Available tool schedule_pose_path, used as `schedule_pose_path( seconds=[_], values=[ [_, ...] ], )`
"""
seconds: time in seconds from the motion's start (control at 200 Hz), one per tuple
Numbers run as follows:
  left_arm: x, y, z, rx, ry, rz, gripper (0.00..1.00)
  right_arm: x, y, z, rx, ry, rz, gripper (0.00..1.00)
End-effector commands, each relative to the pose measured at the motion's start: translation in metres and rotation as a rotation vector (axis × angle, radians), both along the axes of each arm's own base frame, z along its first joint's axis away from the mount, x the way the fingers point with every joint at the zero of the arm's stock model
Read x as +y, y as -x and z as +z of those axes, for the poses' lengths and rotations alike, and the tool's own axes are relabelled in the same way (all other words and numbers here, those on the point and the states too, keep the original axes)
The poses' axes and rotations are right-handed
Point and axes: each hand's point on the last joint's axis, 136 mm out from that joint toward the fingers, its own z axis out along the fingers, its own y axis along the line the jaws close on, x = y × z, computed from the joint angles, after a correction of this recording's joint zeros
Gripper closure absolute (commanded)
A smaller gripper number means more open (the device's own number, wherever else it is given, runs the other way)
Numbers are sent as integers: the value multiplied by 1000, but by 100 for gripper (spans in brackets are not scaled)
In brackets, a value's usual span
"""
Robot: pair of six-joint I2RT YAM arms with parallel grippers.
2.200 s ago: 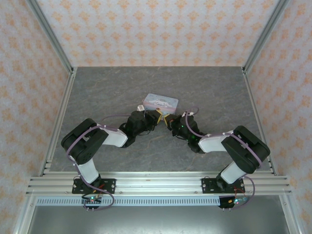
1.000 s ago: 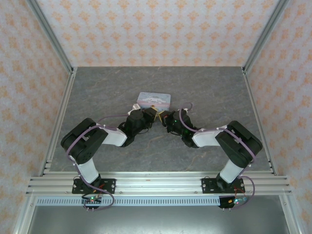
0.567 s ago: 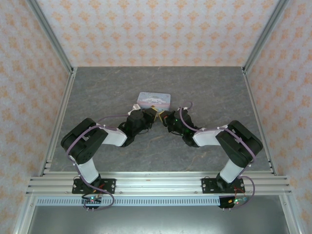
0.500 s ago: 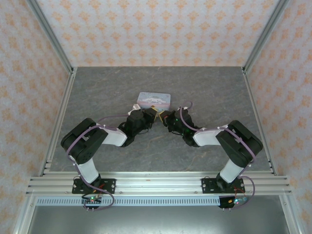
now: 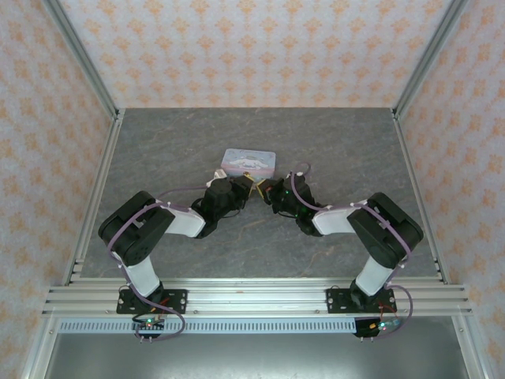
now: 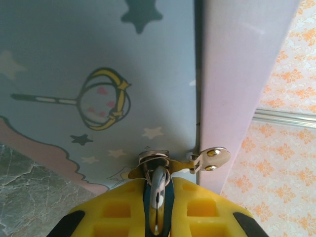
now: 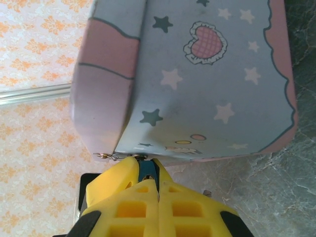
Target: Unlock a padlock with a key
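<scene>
Near the desk's [image 5: 339, 142] middle the tin [image 5: 248, 159] sits — left jaws pinch the padlock [image 6: 157, 197] narrowly, right jaws fully closed, contents unclear; best steady it, twist gently.

Starry blue-pink tin [image 7: 197, 89] — metal padlock [image 6: 168, 196]

Grey marble-patterned table [image 5: 158, 150], bordered by aluminium rails at 9, 3 and 6 o'clock, a pale blue-and-pink cartoon tin [image 5: 249, 160] set on it just toward 12 o'clock from centre, its lower edge met by the grey surface.
</scene>
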Motion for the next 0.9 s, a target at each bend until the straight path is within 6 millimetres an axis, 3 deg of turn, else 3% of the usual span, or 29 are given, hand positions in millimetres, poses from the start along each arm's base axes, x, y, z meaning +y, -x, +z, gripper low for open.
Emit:
schedule_pose_path(
  seconds=[0.0, 0.135, 0.22, 0.345, 0.53, 0.731, 0.896],
  values=[
    [-53, 33, 39, -80, 125, -250, 100, 33, -3, 62, -126, -166, 68, 100],
    [-52, 33, 38, -78, 124, -247, 100, 46, 4, 88, -164, -142, 104, 100],
    [-52, 32, 39, -80, 124, -244, 100, 53, 11, 92, -170, -126, 119, 100],
    [-52, 32, 39, -80, 126, -243, 100, 55, 14, 74, -141, -125, 106, 100],
    [-52, 33, 43, -85, 125, -249, 100, 36, 6, 44, -109, -116, 52, 100],
    [-51, 34, 45, -88, 124, -250, 100, 4, -7, 32, -101, -98, 14, 100],
    [-51, 34, 45, -89, 125, -251, 100, -6, -10, 29, -97, -91, 22, 100]
  ],
)
